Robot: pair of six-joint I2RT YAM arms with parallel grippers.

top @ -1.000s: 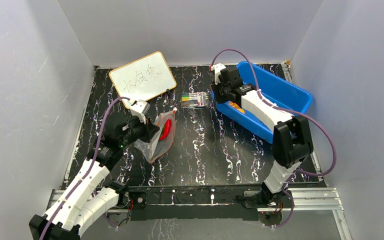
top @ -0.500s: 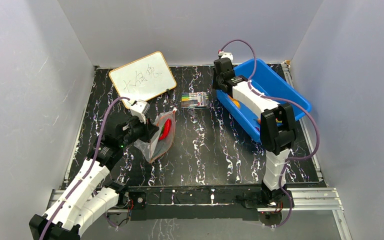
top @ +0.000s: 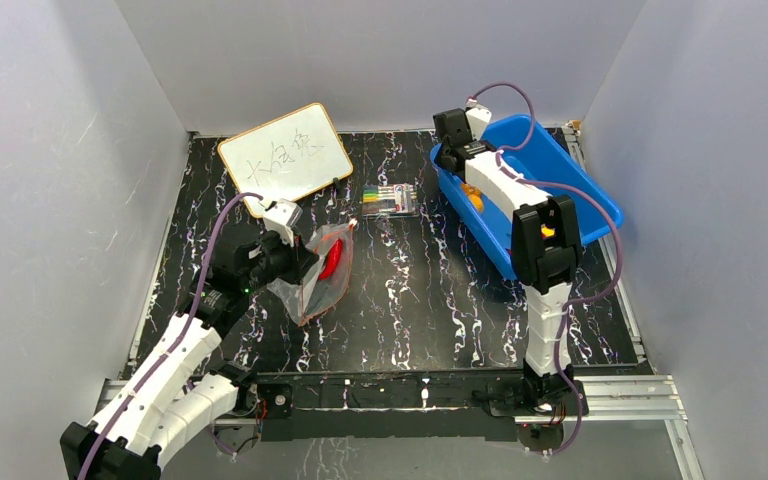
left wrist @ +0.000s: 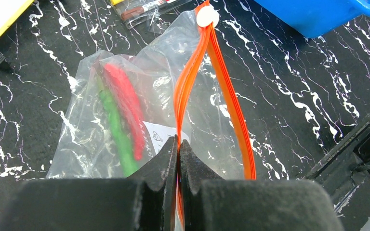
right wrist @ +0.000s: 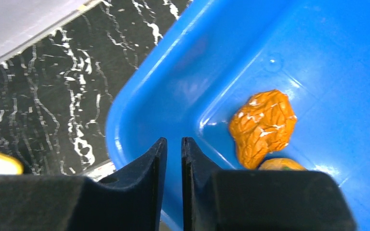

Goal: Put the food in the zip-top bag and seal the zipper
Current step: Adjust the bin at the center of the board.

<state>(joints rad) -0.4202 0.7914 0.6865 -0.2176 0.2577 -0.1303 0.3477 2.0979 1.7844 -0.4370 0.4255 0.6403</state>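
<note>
The zip-top bag (top: 322, 275) lies left of centre with its mouth gaping. In the left wrist view the bag (left wrist: 168, 82) holds a red chili (left wrist: 125, 103) and a green pepper (left wrist: 113, 130). My left gripper (left wrist: 178, 142) is shut on one side of the orange-red zipper (left wrist: 189, 86), and it also shows from above (top: 298, 265). My right gripper (right wrist: 173, 140) hangs over the far left corner of the blue tub (right wrist: 318, 48), its jaws a narrow gap apart and empty. A crinkled orange food (right wrist: 264, 125) and a second orange piece (right wrist: 282, 165) lie in the tub to its right.
A whiteboard (top: 285, 155) lies at the back left. A pack of coloured markers (top: 390, 199) lies between the bag and the blue tub (top: 580, 200). Grey walls close in three sides.
My right arm has swung back, from the tub's left side to its far corner. The left gripper and bag have not moved.
</note>
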